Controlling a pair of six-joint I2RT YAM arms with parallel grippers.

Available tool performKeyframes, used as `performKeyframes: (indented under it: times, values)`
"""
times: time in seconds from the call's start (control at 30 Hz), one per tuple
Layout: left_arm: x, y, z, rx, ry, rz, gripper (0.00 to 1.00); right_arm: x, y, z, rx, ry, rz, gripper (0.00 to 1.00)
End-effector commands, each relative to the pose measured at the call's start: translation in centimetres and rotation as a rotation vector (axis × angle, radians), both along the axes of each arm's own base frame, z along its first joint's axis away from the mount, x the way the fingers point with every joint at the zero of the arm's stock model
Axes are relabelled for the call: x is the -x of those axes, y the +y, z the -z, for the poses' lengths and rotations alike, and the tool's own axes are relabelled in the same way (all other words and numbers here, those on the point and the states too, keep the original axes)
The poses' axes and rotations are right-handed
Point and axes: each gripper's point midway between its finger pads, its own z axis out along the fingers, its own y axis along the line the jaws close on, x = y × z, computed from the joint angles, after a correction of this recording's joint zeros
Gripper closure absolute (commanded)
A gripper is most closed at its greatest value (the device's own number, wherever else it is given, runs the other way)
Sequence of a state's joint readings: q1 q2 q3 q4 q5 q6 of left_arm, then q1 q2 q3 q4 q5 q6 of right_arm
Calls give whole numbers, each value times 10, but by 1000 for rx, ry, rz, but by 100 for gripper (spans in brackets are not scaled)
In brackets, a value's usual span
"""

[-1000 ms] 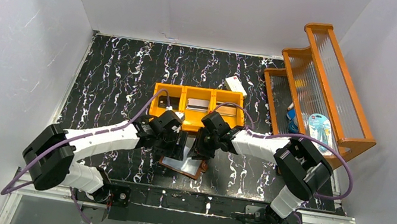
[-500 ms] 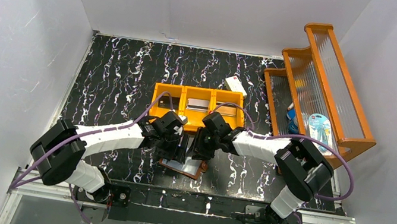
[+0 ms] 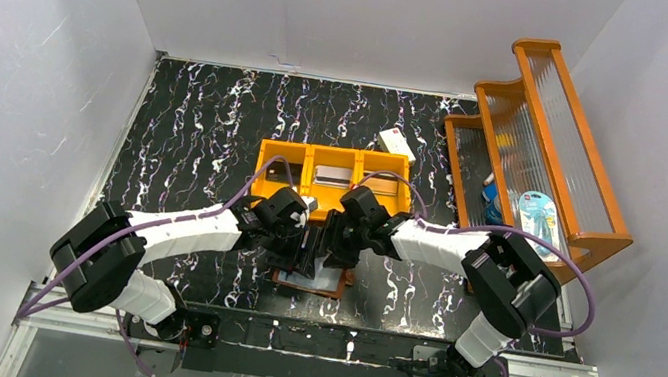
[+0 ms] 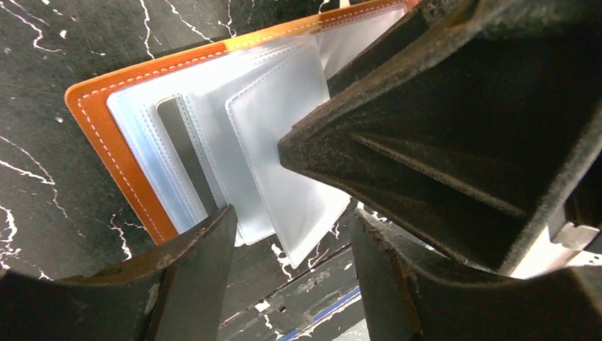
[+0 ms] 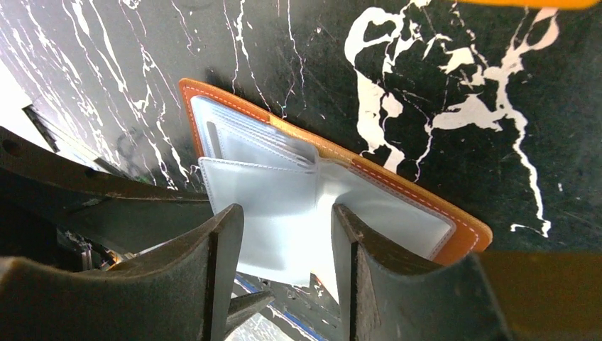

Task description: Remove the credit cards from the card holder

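the card holder [image 3: 323,284] lies open and flat on the black marbled table [image 3: 198,127], low in the centre of the top view, just below the orange tray [image 3: 311,148]. both arms reach over it from the lower left and lower right, so only its lower edge and a pale inner patch show there. the left gripper [image 3: 305,257] and the right gripper [image 3: 330,253] hang close together above it.

in the left wrist view the holder fills the upper left, its brown stitched border around a fan of clear sleeves [image 4: 277,156]. the left gripper [image 4: 291,273] has its jaws parted at the bottom of the frame, the gap far wider than the sleeve corner that shows in it. the black body of the other gripper blocks the right half. a dark strip shows behind one sleeve; i cannot tell whether it is a card.

in the right wrist view the holder runs from upper left to lower right. the right gripper [image 5: 284,284] stands with its jaws apart at the bottom, a sleeve showing through the gap; i cannot tell whether the tips touch it.

the credit cards [image 3: 334,176] that can be seen lie in the tray's compartments, dark at the left, grey in the middle. a cream-white box [image 3: 398,144] sits just above the tray's right end, and an orange rack [image 3: 542,130] stands at the right edge.
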State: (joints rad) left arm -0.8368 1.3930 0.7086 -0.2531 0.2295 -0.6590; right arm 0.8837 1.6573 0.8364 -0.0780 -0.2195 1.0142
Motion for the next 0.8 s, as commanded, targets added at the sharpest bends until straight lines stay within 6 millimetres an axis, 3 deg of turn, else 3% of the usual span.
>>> performKeyframes:
  times: [0.0, 0.2, 0.27, 0.47, 0.77]
  values:
    - [17, -10, 8, 51, 60, 50, 42, 10, -39, 43, 241, 35, 19, 42]
    - [13, -13, 2, 71, 41, 48, 42, 12, -57, 53, 347, 15, 2, 52]
    - [11, -13, -1, 72, 32, 43, 42, 17, -65, 65, 396, 32, -13, 55]
    - [6, -1, 0, 10, -3, 0, 40, 25, -80, 74, 452, 29, -22, 67]
    - [-4, 17, -11, -18, -83, -94, 38, 37, -76, 84, 367, 76, 12, 80]
